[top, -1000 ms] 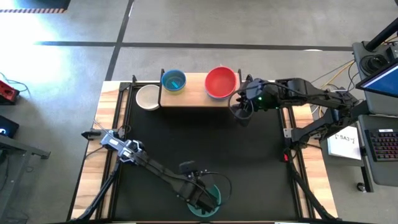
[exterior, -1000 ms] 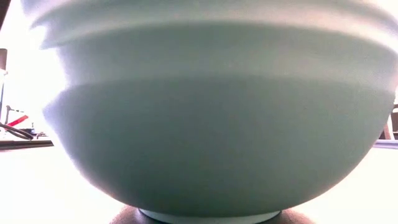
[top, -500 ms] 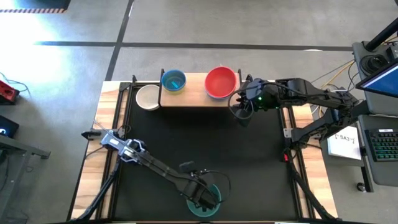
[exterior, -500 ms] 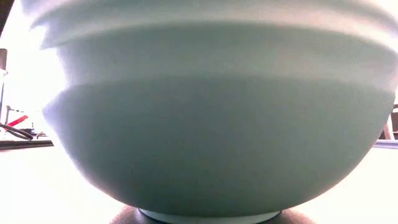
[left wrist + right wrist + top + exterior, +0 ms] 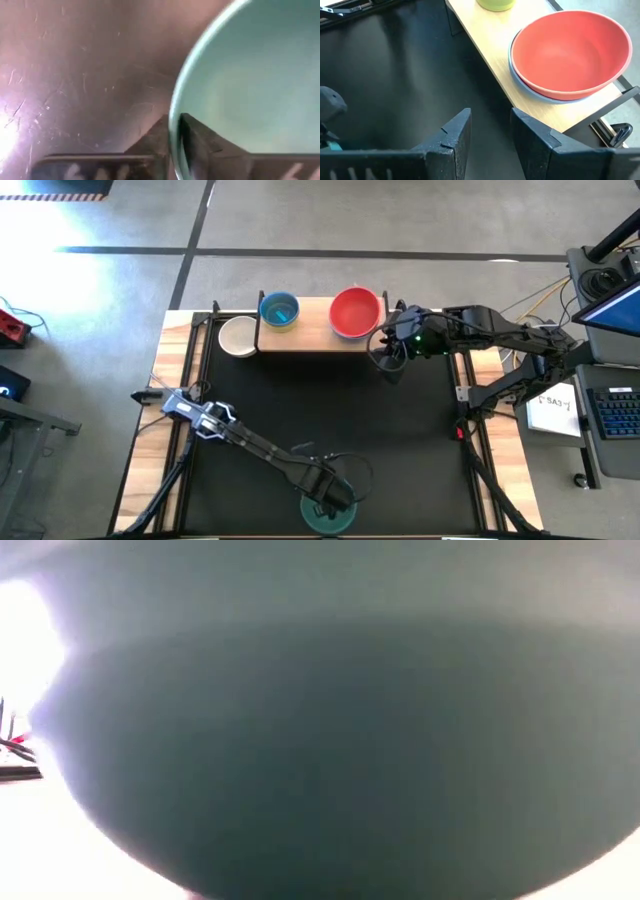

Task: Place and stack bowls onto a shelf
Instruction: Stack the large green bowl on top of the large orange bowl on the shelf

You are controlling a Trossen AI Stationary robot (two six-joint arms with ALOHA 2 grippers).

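A teal bowl (image 5: 322,518) sits at the table's near edge and fills the low view (image 5: 330,740). My left gripper (image 5: 333,500) is shut on its rim (image 5: 174,120). On the shelf (image 5: 312,338) a red bowl (image 5: 570,47) rests nested in a lavender-blue bowl (image 5: 540,94), and a blue bowl (image 5: 279,310) stands further left. A yellow-green bowl (image 5: 495,4) shows on the board in the right wrist view. A white bowl (image 5: 237,335) rests on the table by the shelf's left end. My right gripper (image 5: 490,117) hangs open and empty off the shelf's right end (image 5: 388,362). My left gripper pinches the teal bowl's rim (image 5: 175,107) between its two fingers, one finger (image 5: 200,142) inside the bowl and the other finger (image 5: 150,145) outside the wall. The fingers come from above, slanting down. Whether the bowl's foot still touches the table I cannot tell.
The black table top (image 5: 300,400) lies bare between the shelf and the teal bowl. The shelf's black metal legs (image 5: 261,330) stand at the far side. A desk with a keyboard (image 5: 618,415) and paper stands beyond the table's right edge.
My left gripper has shifted slightly toward the table's near edge while staying shut on the rim. The teal bowl has moved with it toward the near edge, so it looms larger in the low view and its foot no longer shows there. My right arm has kept still.
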